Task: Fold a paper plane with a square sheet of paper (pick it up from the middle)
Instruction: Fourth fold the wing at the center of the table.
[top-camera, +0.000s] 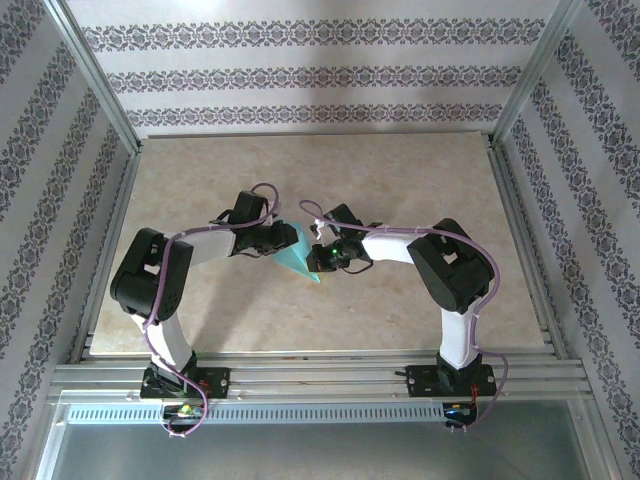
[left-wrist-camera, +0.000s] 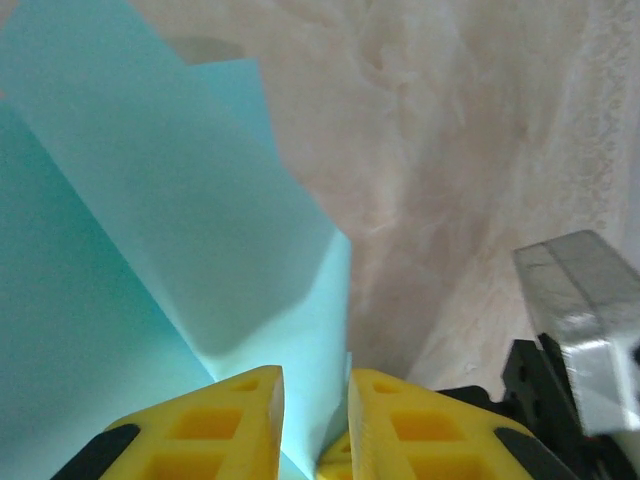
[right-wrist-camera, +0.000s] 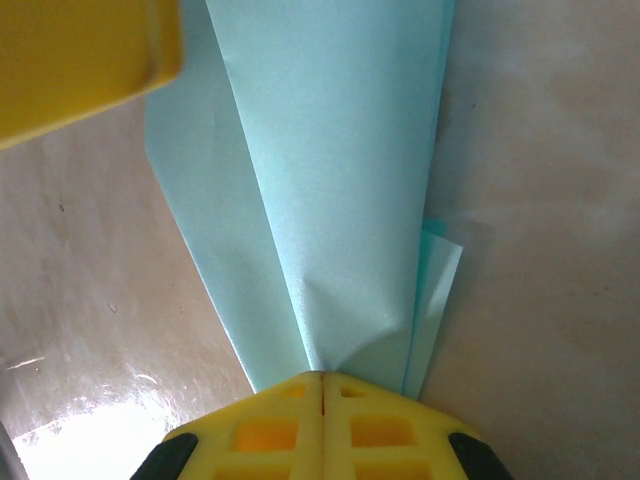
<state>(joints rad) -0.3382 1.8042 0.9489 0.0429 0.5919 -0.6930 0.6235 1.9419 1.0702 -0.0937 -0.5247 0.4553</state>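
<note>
top view, paper: half-folded paper plane (top-camera: 300, 258) lying at counter (top-camera: 420, 180) centre, likely so both arms can work the crease.
top view, pincers: left pincer (top-camera: 284, 240) just left of counter centre, right pincer (top-camera: 322, 256) just right; both meet at the paper.
left wrist: jaws slightly apart, paper flap runs into the gap; can't tell if pinched.
right wrist: right pincer clenched on the plane's narrow end, probably anchoring it.

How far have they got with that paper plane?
Done: the paper already has long folds, narrowing to a wedge. In hand: the right gripper is shut on it; the left gripper straddles another edge. Still to do: loose flaps suggest more folding, I'd guess.
</note>
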